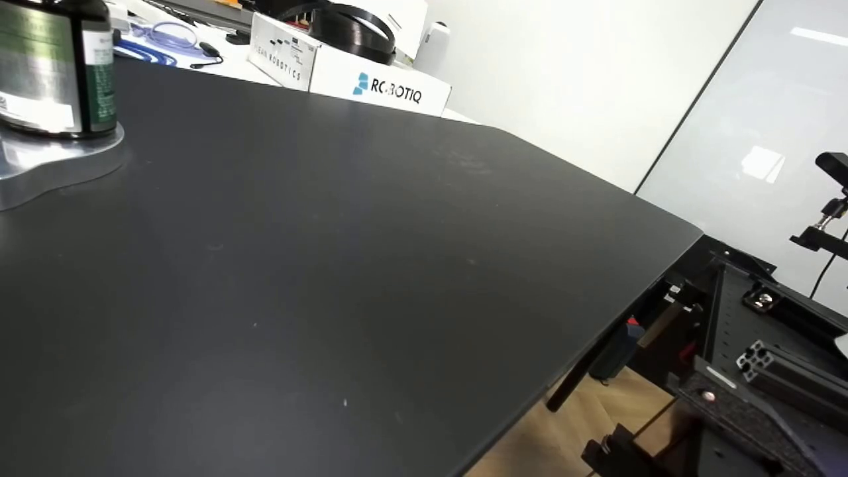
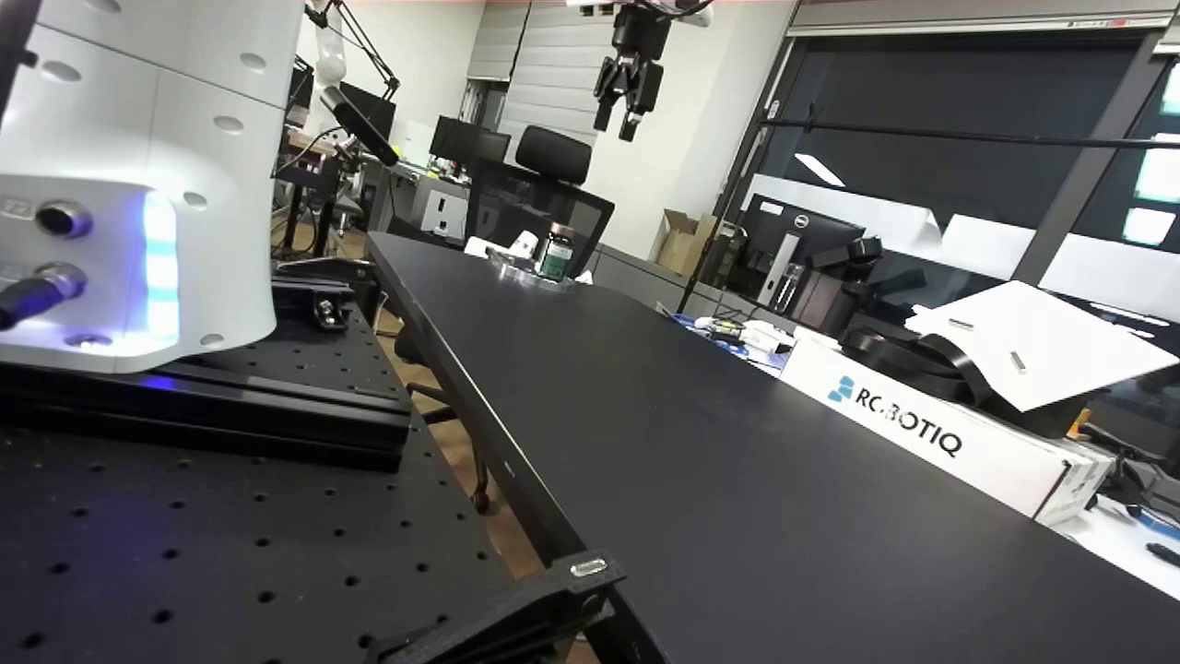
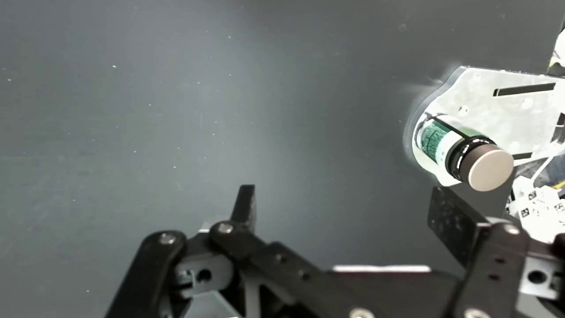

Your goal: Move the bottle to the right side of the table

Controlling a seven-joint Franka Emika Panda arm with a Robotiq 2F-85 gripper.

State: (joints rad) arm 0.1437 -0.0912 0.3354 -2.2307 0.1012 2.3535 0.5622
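Observation:
The bottle [image 2: 557, 254] stands upright on a flat silvery plate [image 2: 544, 281] at the far end of the black table [image 2: 645, 397]. It is dark and glossy with a green and silvery label. In an exterior view the bottle [image 1: 43, 73] is cut off at the left edge. In the wrist view the bottle [image 3: 459, 150], with its brown cap, is at the right, beyond the right finger. My gripper [image 2: 617, 125] hangs high above the table in an exterior view, apart from the bottle. In the wrist view the gripper [image 3: 342, 189] is wide open, with only tabletop between its fingers.
A white Robotiq box [image 1: 391, 86] lies beside the table's edge; it also shows in an exterior view [image 2: 885, 420]. Blue cables [image 1: 149, 53] are near it. The robot base [image 2: 138, 120] stands on a perforated black plate [image 2: 212, 526]. White marker cubes [image 3: 540, 212] are past the silvery plate.

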